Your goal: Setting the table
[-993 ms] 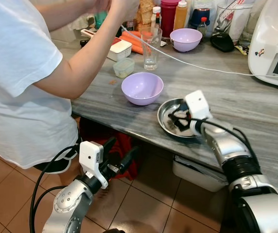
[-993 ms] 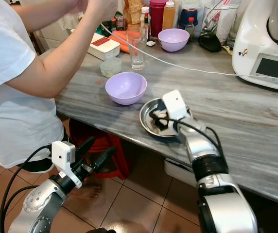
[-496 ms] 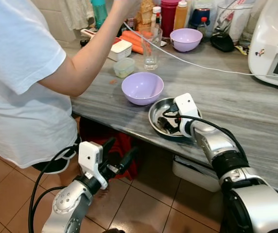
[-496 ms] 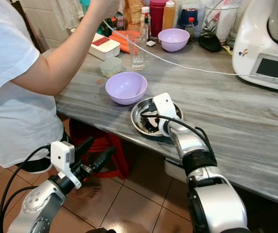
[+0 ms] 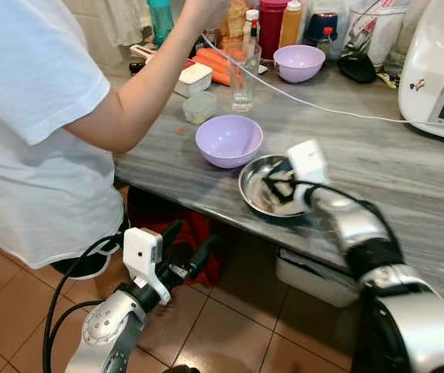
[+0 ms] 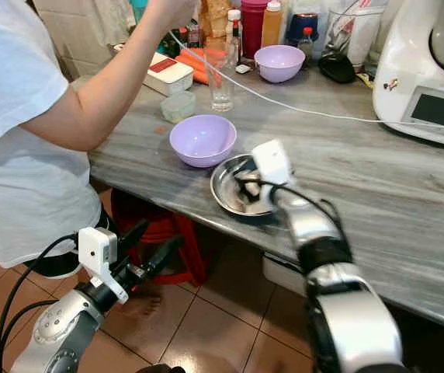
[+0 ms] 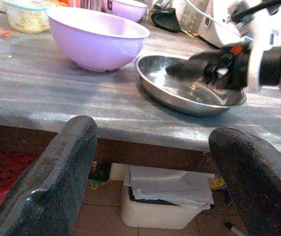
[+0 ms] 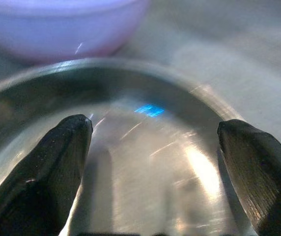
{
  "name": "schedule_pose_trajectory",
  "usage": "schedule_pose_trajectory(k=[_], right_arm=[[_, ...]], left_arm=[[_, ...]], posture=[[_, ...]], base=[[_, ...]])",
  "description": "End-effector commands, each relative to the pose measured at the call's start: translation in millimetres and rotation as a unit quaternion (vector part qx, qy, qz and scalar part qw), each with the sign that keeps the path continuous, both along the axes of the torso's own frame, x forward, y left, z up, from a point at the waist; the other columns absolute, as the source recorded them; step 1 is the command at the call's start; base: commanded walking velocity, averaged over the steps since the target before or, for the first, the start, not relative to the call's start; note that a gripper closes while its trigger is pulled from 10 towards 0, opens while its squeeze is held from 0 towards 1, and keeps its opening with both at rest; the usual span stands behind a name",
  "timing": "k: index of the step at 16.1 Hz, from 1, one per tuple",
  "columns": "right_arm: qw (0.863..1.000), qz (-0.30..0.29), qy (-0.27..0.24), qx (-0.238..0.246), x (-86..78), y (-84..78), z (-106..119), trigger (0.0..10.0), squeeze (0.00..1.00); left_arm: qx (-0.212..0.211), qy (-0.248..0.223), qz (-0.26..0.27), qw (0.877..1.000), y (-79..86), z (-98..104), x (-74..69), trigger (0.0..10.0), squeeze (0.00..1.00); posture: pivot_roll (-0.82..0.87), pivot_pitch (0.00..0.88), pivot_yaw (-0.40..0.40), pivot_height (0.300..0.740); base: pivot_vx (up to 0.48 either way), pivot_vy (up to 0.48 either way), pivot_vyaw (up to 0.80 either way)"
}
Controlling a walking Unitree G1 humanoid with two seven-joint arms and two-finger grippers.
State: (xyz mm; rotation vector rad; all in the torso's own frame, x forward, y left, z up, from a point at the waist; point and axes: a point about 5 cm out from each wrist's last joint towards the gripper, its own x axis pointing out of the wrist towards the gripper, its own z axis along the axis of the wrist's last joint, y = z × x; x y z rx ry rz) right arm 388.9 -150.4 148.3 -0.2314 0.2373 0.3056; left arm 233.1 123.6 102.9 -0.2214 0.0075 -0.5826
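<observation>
The counter [image 5: 408, 167] is grey stone with pale streaks, polished, its front edge running diagonally across the head views. Below it lies a terracotta tile floor [image 5: 230, 334], with a white plastic bin [image 7: 167, 196] tucked underneath. A white cable [image 5: 338, 111] crosses the counter top toward a white kitchen appliance [image 5: 439, 70] at the far right.

The steel plate [image 5: 257, 190], round, shallow and reflective, sits near the counter's front edge, just beside a smooth lilac bowl [image 5: 229, 141]. The right gripper [image 5: 276, 186] is over the plate's inside, motion-blurred in the head views; the right wrist view shows its black fingers [image 8: 57, 162] spread apart above the shiny metal, holding nothing.

The left gripper [image 5: 187, 252] is held just in front of the counter's edge, fingers spread wide.

Further back stand a clear glass [image 5: 242, 70], a second lilac bowl [image 5: 298, 62], a small lidded container [image 5: 199, 107] and bottles [image 5: 280, 23]. A person in a white T-shirt [image 5: 28, 132] leans over the counter at left.
</observation>
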Motion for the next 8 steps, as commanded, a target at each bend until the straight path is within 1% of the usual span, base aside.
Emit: schedule_pose_trajectory(k=[1,2,3,4,6,8], right_arm=[[0.999,-0.009,-0.035,0.026,-0.7,-5.0,11,10.0,0.0],[0.997,-0.018,-0.056,0.039,-4.4,-11.2,15,10.0,0.0],[0.997,-0.019,-0.066,0.043,-6.0,-13.3,15,10.0,0.0],[0.994,-0.029,-0.088,0.054,-11.3,-19.1,17,10.0,0.0],[0.991,-0.039,-0.112,0.061,-20.3,-26.2,18,10.0,0.0],[0.984,-0.066,-0.148,0.07,-45.1,-33.2,13,10.0,0.0]], left_arm=[[0.004,-0.005,0.002,1.0,1.3,2,2.1,10.0,0.0],[0.004,-0.007,0.002,1.0,1.3,2,3.8,10.0,0.0],[0.004,-0.007,0.001,1.0,1.2,3,5.0,10.0,0.0],[0.003,-0.01,0.0,1.0,0.8,4,7.2,10.0,0.0],[0.003,-0.014,0.0,1.0,0.7,5,9.7,10.0,0.0],[0.006,-0.023,0.025,0.999,3.4,6,17.2,10.0,0.0]], posture=[[-0.01,0.08,0.057,0.74],[-0.02,0.076,0.062,0.74],[-0.02,0.074,0.066,0.74],[-0.03,0.068,0.075,0.74],[-0.04,0.066,0.081,0.74],[-0.07,0.047,0.092,0.74]], base=[[0.0,0.0,0.0],[0.0,0.0,0.0],[0.0,0.0,0.0],[0.0,0.0,0.0],[0.0,0.0,0.0],[0.0,0.0,0.0]])
